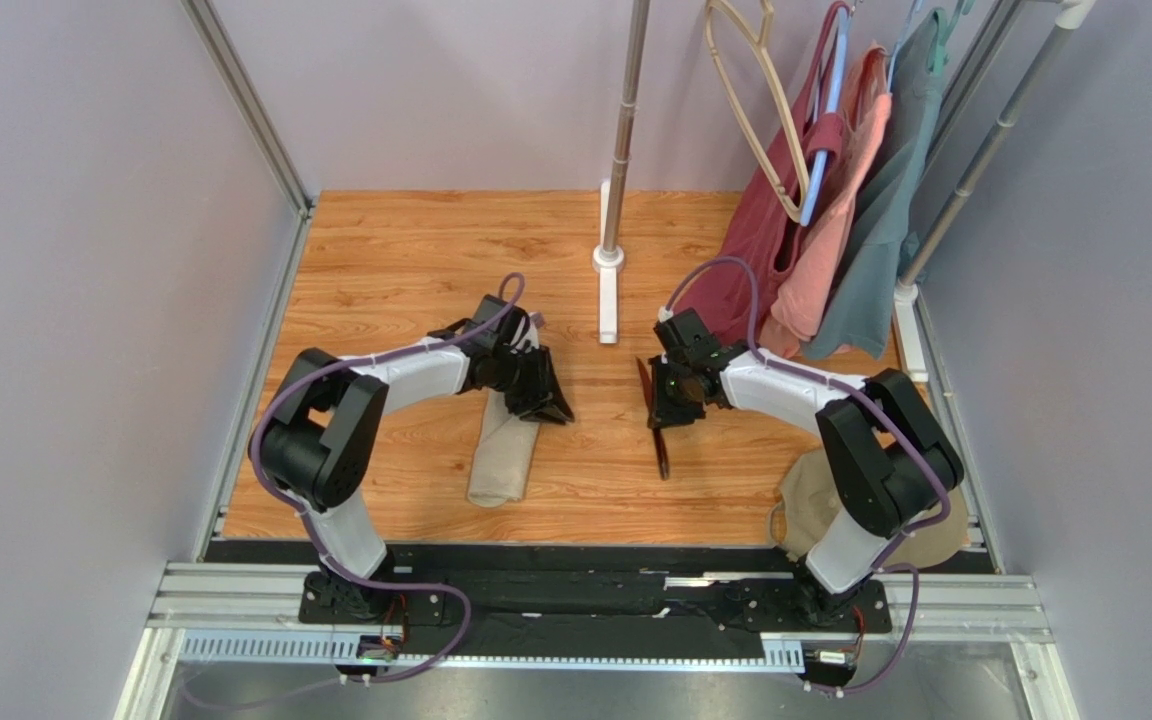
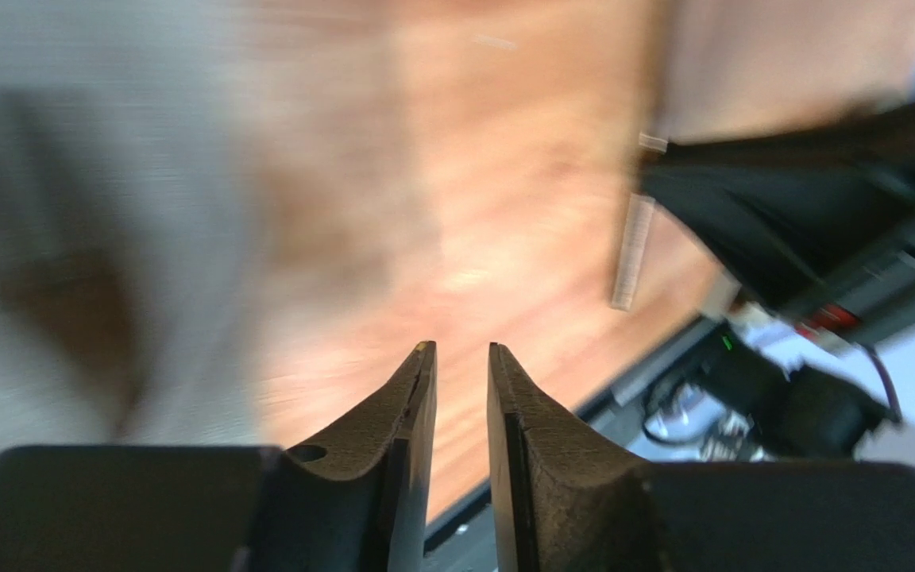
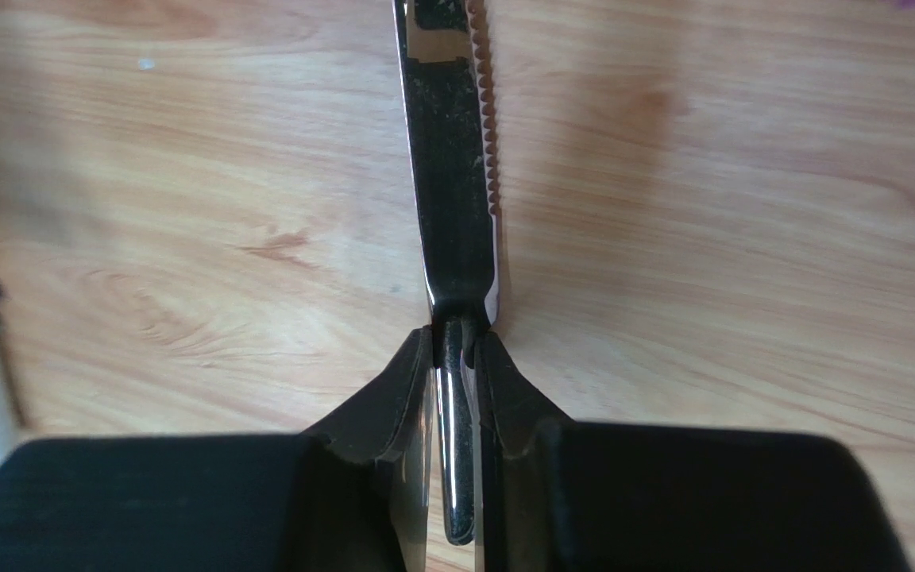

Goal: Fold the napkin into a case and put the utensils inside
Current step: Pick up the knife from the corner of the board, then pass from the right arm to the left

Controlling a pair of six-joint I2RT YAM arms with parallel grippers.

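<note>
Clamping a dark, serrated knife (image 3: 456, 179) at the neck where blade meets handle, the right fingers (image 3: 393, 399) pinch it edge-on, the blade running out ahead over the worktop (image 3: 725, 238). It looks stiff, slim and glossy, likely slippery, so this neck hold seems sound. The left fingers (image 2: 409, 405) stand slightly parted, nothing between them, by the far end of the case (image 1: 504, 458), a soft, limp cloth pouch lying flat. No writing is legible.

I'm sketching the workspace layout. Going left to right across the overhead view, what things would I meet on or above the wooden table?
In order: folded beige napkin case → white pole base → dark knife → hanging garments.
</note>
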